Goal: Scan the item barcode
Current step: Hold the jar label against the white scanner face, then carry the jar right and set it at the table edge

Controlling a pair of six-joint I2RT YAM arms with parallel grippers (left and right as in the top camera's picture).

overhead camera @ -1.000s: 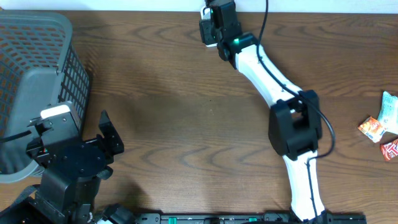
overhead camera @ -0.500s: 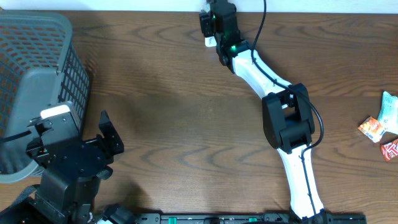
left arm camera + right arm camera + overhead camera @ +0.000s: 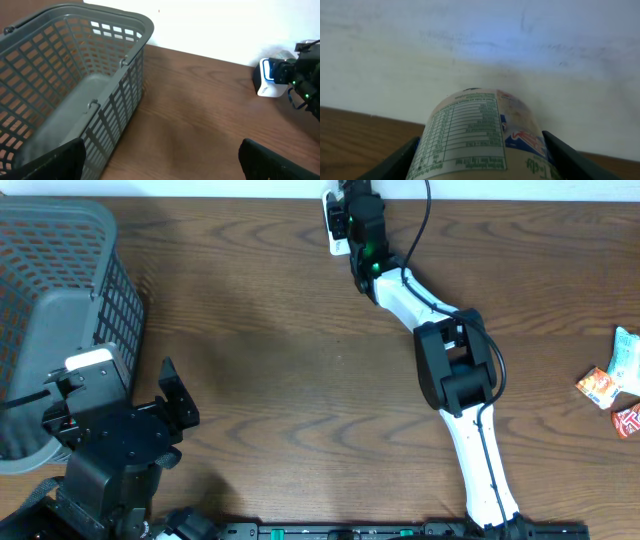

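While clamped in the right gripper (image 3: 482,162), the labelled container (image 3: 472,132) is presented at 12 o'clock on the worktop (image 3: 290,390).
The container is gripped on both sides by partly closed jaws, with its printed label turned toward the wrist camera and a pale wall behind. A white scanner (image 3: 269,80) is set just beside it at the far edge. The left gripper (image 3: 167,165) is spread wide with nothing in it at 8 o'clock, beside the grey basket (image 3: 122,295). Snack packets (image 3: 612,385) are laid at 3 o'clock.
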